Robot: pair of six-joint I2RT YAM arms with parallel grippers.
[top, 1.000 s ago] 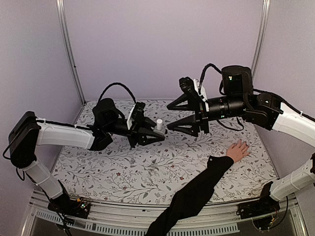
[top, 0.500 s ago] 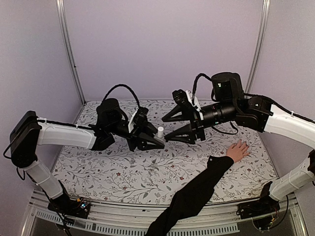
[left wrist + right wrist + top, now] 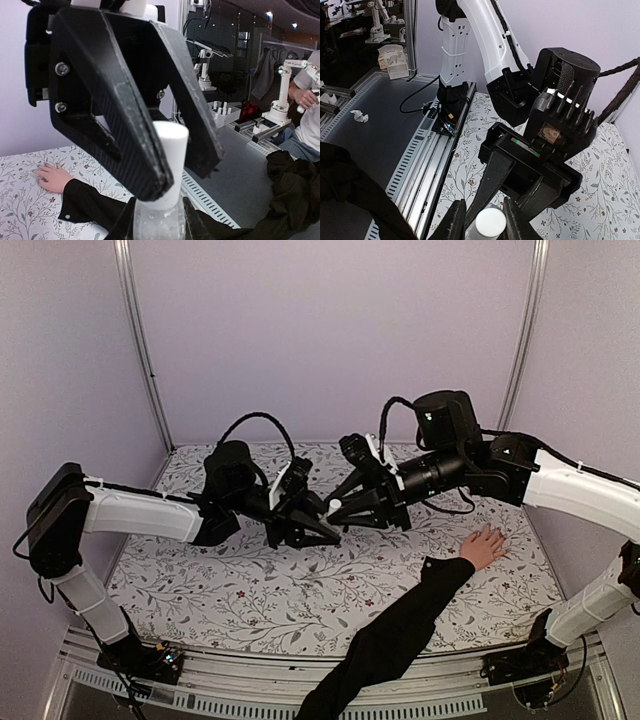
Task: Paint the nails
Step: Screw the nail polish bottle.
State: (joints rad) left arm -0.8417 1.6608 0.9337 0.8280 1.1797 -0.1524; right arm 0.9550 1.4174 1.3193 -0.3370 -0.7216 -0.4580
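My left gripper (image 3: 325, 530) is shut on a small pale translucent bottle (image 3: 159, 222), holding it above the table. The bottle's white cap (image 3: 175, 150) points toward my right gripper (image 3: 338, 510), whose black fingers (image 3: 125, 115) stand on both sides of the cap and are closing on it. Seen from the right wrist, the cap (image 3: 490, 222) sits between my two fingertips. A light-skinned hand (image 3: 485, 544) with a black sleeve (image 3: 400, 625) lies flat on the cloth at the right. The nails are too small to make out.
A floral cloth (image 3: 250, 590) covers the table. Lilac walls with metal posts (image 3: 142, 350) close in the back and sides. The sleeved arm crosses the front right of the table from the near edge rail (image 3: 250, 695).
My right gripper has moved left and down to the bottle and its wide-open jaws are coming together around the cap. The left arm has brought the bottle slightly right. The hand has not moved.
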